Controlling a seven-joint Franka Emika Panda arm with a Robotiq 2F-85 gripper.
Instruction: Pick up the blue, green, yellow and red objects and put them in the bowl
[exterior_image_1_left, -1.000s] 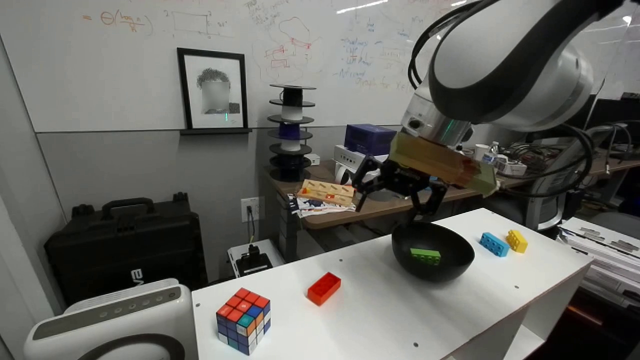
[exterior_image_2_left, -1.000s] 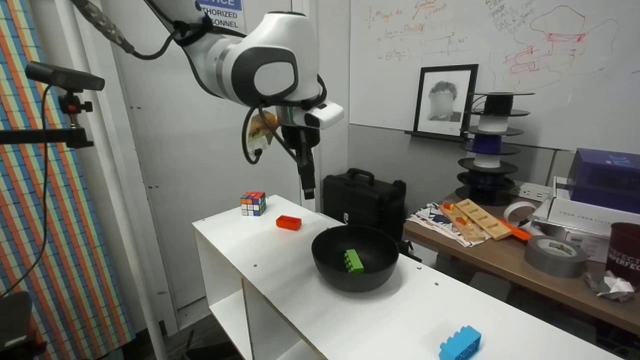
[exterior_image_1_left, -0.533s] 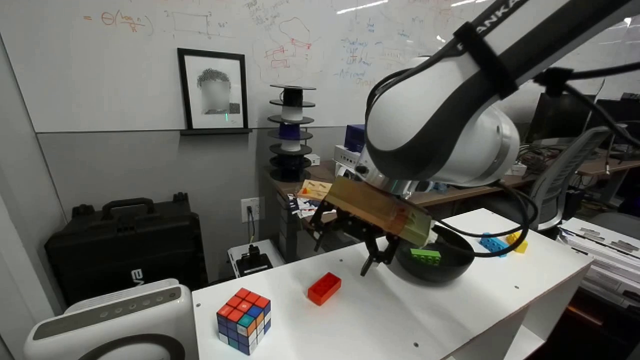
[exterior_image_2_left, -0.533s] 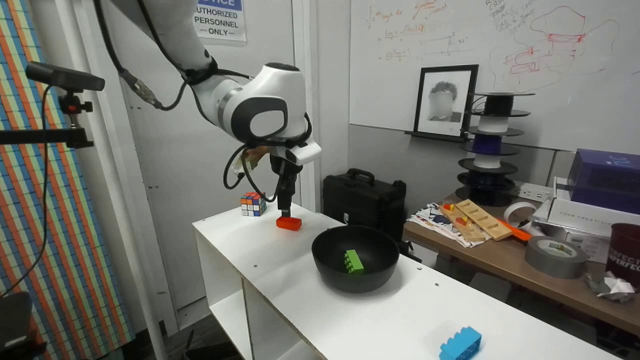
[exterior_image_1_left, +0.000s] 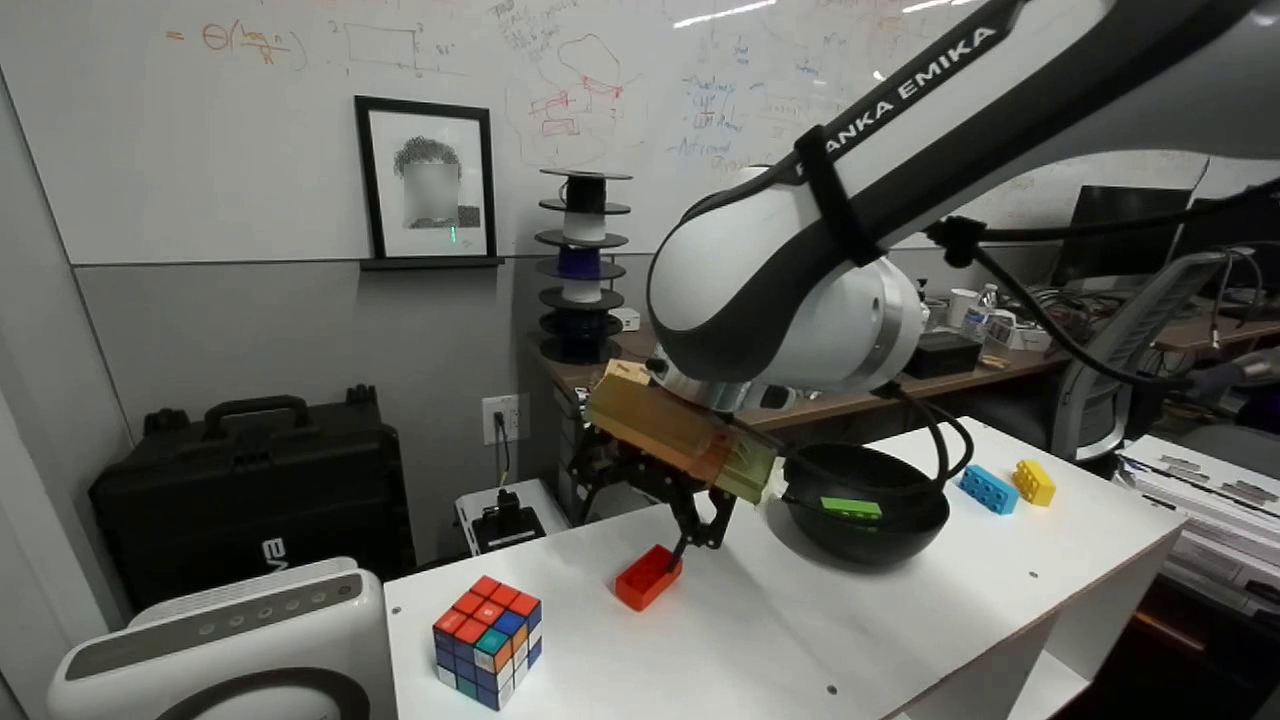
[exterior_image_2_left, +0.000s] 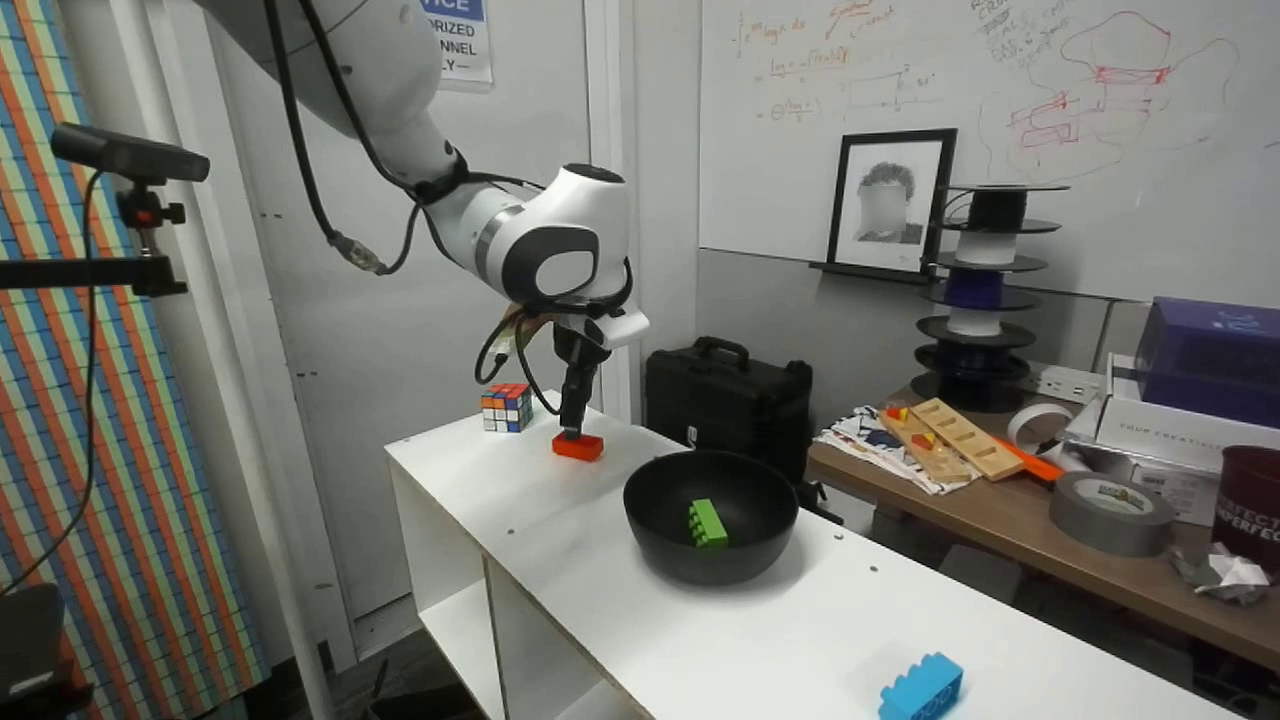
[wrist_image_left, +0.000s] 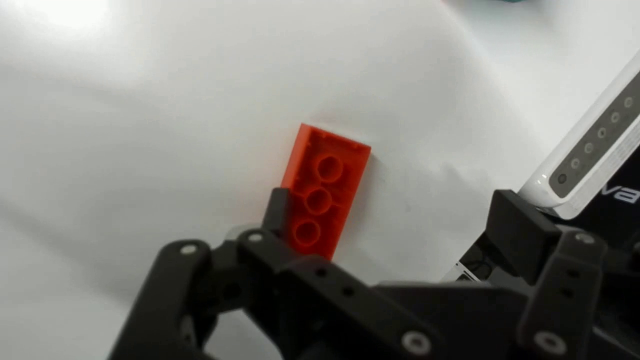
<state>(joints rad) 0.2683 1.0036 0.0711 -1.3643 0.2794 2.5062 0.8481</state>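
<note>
The hand (wrist_image_left: 398, 212) has the red block (wrist_image_left: 329, 187) under one fingertip (wrist_image_left: 276, 209).

Red block (wrist_image_left: 327, 186) lies hollow side up; black bowl (exterior_image_2_left: 705, 567) holds green block (exterior_image_2_left: 709, 523); blue block (exterior_image_1_left: 988, 490) sits beside yellow block (exterior_image_1_left: 1034, 483).

Marker-scrawled whiteboard (exterior_image_1_left: 250, 180) above a grey wall (exterior_image_1_left: 290, 330) — brown desk (exterior_image_2_left: 990, 505) below, grey office chair (exterior_image_1_left: 1150, 330) near it.

Seemingly a lab: the whiteboard (exterior_image_1_left: 200, 150) bears formulas (exterior_image_1_left: 250, 42) and sketches (exterior_image_1_left: 575, 105); in front of it are a robot arm (exterior_image_1_left: 890, 190), spools (exterior_image_1_left: 582, 265) and a desk (exterior_image_2_left: 1010, 520).
</note>
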